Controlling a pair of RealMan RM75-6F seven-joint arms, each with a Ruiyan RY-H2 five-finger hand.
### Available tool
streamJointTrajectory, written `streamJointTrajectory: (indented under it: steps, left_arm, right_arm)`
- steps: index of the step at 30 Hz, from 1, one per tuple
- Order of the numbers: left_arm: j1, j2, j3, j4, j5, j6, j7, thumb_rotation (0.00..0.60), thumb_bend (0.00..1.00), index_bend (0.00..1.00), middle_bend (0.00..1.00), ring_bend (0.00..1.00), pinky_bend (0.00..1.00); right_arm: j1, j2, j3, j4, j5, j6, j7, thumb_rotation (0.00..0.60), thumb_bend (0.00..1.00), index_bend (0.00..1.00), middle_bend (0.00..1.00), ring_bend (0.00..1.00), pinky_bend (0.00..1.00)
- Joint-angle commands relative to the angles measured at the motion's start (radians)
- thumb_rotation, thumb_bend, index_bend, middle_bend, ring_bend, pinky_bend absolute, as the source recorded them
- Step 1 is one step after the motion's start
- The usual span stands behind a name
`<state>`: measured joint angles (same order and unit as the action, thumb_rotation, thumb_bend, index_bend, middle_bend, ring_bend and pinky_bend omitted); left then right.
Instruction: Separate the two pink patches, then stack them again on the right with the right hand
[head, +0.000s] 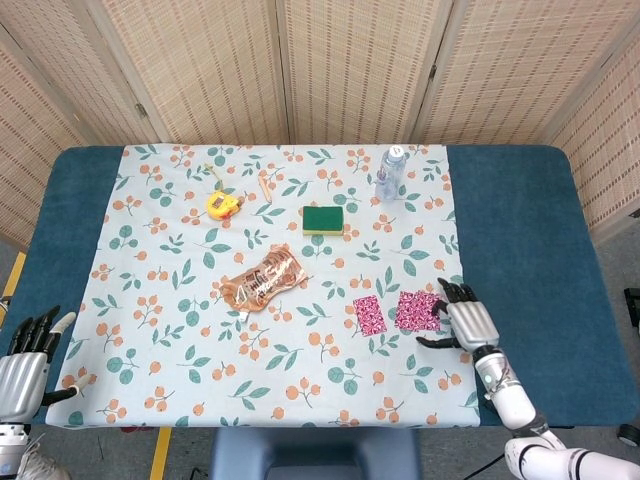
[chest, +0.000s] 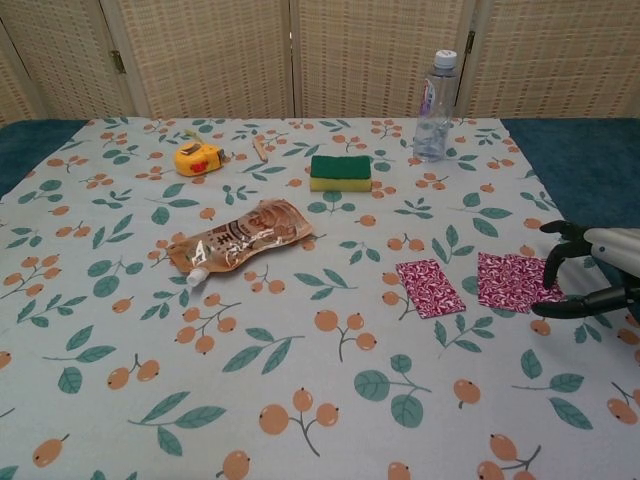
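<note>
Three pink patches lay flat, the right two overlapping, on the floral tablecloth (head: 200, 330), side by side toward the four o'clock part of the table (head: 520, 250). The left pink patch (chest: 429, 288) sat alone, with a strip of cloth showing between it and the other two. The right hand (head: 470, 322) rested at the three o'clock side of the right pink patch, fingers (chest: 556, 262) spread and curved downward, the thumb extended below them; it held nothing. In the chest view the fingertips lay over the patch's right part, down at table height. The left hand (head: 22, 365) was at the eight o'clock corner, off the table edge, fingers extended and apart, holding nothing. Toward the centre lay a copper-coloured refill pouch (head: 262, 281), its spout pointing to seven o'clock. A green sponge (head: 323, 219) sat at twelve o'clock from the patches, and a clear water bottle (head: 388, 173) stood upright at one o'clock from the sponge. A yellow tape measure (head: 223, 205) lay toward eleven o'clock, with a small orange-tan stick-like item (head: 263, 185) near it, too small to identify.
</note>
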<state>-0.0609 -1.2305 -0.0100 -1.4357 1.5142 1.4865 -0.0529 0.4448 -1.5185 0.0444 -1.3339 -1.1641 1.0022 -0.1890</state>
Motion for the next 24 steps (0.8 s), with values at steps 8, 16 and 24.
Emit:
streamJointTrajectory:
  steps: [8,16,24]
  left_arm:
    - [-0.003,-0.003,0.002,-0.002,0.008,0.000,0.002,0.600,0.22,0.14,0.04,0.09,0.00]
    - [0.000,0.005,-0.001,-0.005,0.000,0.002,0.002,0.600,0.22,0.14,0.04,0.09,0.00]
    - [0.000,0.004,0.000,-0.002,-0.002,-0.002,-0.001,0.600,0.22,0.14,0.04,0.09,0.00]
  right_arm:
    - [-0.017,0.035,0.012,-0.033,-0.025,0.026,0.015,0.253,0.04,0.39,0.03,0.00,0.00]
    - [0.017,-0.023,0.023,-0.012,-0.034,-0.023,0.007,0.255,0.04,0.39,0.03,0.00,0.00]
    - [0.028,-0.048,0.029,0.017,-0.022,-0.042,-0.010,0.264,0.04,0.39,0.03,0.00,0.00]
